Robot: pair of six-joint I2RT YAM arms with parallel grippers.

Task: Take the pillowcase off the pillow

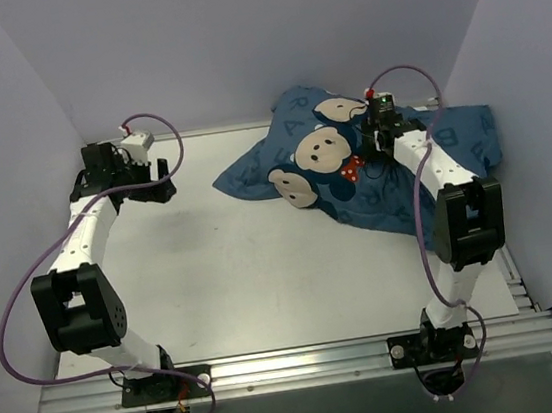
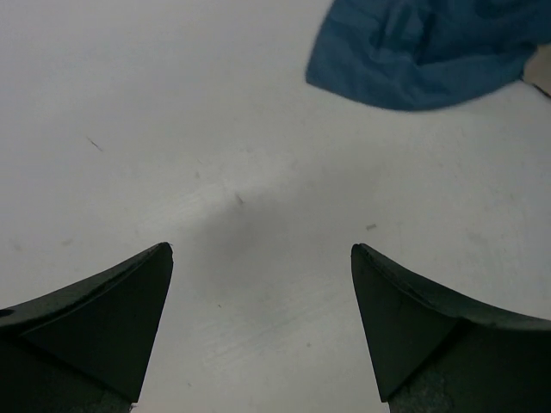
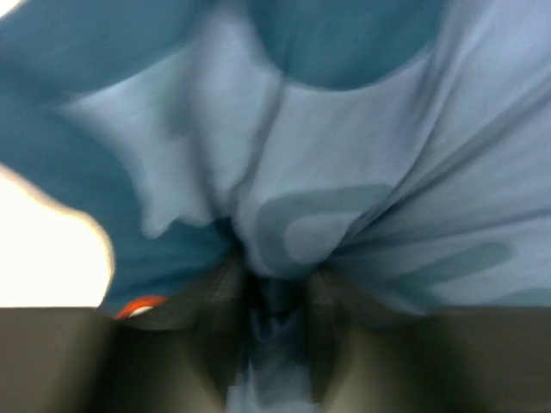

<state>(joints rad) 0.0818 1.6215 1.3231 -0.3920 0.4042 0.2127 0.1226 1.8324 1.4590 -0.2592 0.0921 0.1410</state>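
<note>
The blue pillowcase (image 1: pixel 351 162) with cartoon mouse faces and a red dotted bow lies bunched at the back right of the table. The white pillow is hidden; I see none of it. My right gripper (image 1: pixel 379 143) holds up the middle of the case. In the right wrist view it (image 3: pixel 275 297) is shut on a pinched fold of the blue fabric (image 3: pixel 344 172). My left gripper (image 1: pixel 159 179) hangs over bare table at the back left, open and empty (image 2: pixel 258 258). A corner of the pillowcase (image 2: pixel 430 52) shows far ahead of it.
The white table (image 1: pixel 214 275) is walled by pale panels at left, back and right. A metal rail (image 1: pixel 296 365) runs along the near edge, carrying both arm bases. Purple cables loop off each arm.
</note>
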